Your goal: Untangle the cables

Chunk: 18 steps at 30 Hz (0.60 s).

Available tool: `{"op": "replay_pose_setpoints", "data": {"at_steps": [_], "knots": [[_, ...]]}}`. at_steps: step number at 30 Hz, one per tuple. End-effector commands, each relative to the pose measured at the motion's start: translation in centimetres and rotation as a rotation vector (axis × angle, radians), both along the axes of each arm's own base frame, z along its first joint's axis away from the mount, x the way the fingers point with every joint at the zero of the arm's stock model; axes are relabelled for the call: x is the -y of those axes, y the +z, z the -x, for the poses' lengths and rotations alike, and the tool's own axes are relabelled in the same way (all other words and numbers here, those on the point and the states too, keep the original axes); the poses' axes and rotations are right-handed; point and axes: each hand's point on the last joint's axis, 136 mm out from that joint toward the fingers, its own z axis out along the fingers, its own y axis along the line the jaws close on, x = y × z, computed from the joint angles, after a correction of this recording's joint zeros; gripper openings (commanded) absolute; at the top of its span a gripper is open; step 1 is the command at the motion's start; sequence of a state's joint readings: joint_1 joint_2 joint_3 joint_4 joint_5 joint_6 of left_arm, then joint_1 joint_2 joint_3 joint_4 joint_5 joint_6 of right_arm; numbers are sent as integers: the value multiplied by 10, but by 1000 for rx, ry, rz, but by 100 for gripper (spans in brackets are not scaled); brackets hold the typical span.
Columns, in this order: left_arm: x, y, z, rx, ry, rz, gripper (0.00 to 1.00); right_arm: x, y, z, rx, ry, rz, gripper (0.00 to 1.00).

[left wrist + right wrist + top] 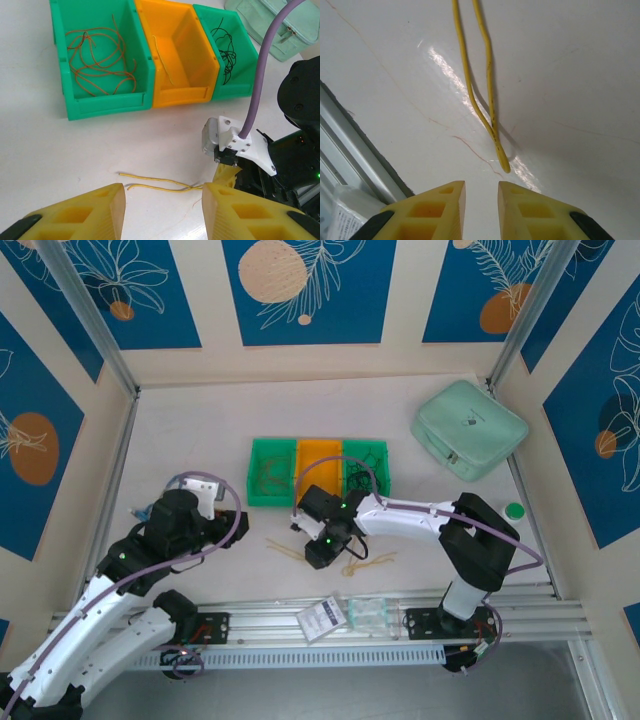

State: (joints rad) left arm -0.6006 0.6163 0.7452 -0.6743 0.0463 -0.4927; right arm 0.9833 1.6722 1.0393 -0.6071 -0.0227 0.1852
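The yellow ribbed fingers (445, 202) of the right gripper (481, 186) stand a narrow slit apart with nothing between them, released and hanging low over the glossy white table (580, 75). Just ahead of their tips lie two thin pale yellow wires (491, 100), side by side and crossing where their near ends meet. The slim gap looks set for pinching one thread-thin strand without catching its neighbour. The left gripper (162, 195) has its jaws spread wide and empty, held well above the table at the opposite end of the same pair, probably ready to pin one wire while the other is drawn free. In the top view more yellow loops (368, 565) lie loose just right of the right gripper. Beyond the wires stands a row of three open plastic bins, touching side to side. The left green bin (62, 60) holds reddish-orange wires (95, 67), the orange bin (180, 95) one yellow strand (162, 60), and the right green bin (232, 87) dark wires (227, 50). So sorting by colour seems well along, with the yellow ones left. A mint-green zipped pouch (470, 428) sits well apart at the far right.
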Motion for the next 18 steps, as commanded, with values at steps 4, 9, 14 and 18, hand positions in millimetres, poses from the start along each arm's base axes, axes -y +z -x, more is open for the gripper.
{"op": "replay_pose_setpoints", "data": {"at_steps": [4,9,14,18], "knots": [[-3,3,-1,13,13,-4,44,0,-10,3,-60,-21,-11,27],[-3,3,-1,15,12,-9,44,2,-14,-2,-55,-34,0,29],[-3,3,-2,19,11,-15,44,3,-19,-2,-66,-34,11,31],[-2,4,-3,21,10,-14,44,3,-21,-1,-76,-34,14,31]]}}
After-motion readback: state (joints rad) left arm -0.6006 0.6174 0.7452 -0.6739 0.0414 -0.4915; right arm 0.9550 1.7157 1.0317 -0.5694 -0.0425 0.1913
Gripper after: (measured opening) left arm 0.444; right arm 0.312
